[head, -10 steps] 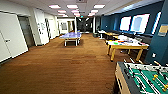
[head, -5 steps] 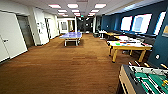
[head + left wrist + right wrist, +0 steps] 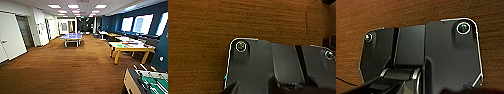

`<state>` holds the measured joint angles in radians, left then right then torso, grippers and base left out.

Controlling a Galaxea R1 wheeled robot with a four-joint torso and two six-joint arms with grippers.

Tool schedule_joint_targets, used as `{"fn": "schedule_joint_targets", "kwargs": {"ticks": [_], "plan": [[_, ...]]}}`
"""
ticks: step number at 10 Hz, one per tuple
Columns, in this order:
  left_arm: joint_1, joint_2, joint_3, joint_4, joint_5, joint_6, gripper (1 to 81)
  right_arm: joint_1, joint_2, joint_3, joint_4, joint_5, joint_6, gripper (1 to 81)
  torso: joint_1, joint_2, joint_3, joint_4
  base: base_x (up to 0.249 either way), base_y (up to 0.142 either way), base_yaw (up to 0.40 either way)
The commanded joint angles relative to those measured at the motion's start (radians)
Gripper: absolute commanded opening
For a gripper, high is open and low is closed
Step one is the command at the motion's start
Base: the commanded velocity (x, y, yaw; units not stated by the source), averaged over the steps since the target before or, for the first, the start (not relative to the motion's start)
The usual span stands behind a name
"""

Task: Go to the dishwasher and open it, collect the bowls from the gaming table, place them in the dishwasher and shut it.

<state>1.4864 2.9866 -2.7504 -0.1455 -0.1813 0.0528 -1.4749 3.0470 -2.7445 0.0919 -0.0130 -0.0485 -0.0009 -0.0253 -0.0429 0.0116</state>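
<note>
The dishwasher is out of view. I look down a long room with brown flooring. At the far back right stands a pale-topped table (image 3: 103, 32) that may be the gaming table; it is too small to be sure. No bowls can be made out. Small bright items, one of them green (image 3: 120, 45), lie on the wide wooden table (image 3: 130, 47) on the right, too blurred to name. In the left wrist view the robot's dark plate (image 3: 268, 65) hangs over bare floor, and in the right wrist view the same kind of plate (image 3: 436, 50) does too.
A blue table-tennis table (image 3: 72, 37) stands mid-room ahead. The foosball table (image 3: 146, 81) with its green field fills the near right corner. White walls and a door (image 3: 11, 37) line the left. Dark blue wall with bright windows (image 3: 143, 23) runs along the right.
The whole head view has shifted a little, so the camera has moved: the foosball table has slid further toward the near right corner. Nothing in the room itself has moved.
</note>
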Motion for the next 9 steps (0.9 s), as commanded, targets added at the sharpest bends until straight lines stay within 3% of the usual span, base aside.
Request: {"fn": "schedule_joint_targets", "kwargs": {"ticks": [1, 6, 9], "plan": [[-0.060, -0.010, -0.003, 0.004, 0.043, 0.002, 81.1, 0.067, 0.000, 0.000, 0.000, -0.056, -0.002, 81.1, 0.001, 0.000, 0.000, 0.000, 0.206, 0.083, 0.000], [-0.060, -0.010, -0.005, 0.004, 0.043, 0.002, 81.1, 0.061, 0.000, 0.000, 0.000, -0.050, -0.001, 81.1, 0.001, 0.000, 0.000, 0.000, 0.206, 0.075, 0.000], [-0.060, -0.007, -0.005, 0.004, 0.043, 0.002, 81.1, 0.061, 0.000, 0.000, 0.000, -0.048, -0.001, 81.1, 0.001, 0.000, 0.000, 0.000, 0.206, 0.000, 0.000]]}}
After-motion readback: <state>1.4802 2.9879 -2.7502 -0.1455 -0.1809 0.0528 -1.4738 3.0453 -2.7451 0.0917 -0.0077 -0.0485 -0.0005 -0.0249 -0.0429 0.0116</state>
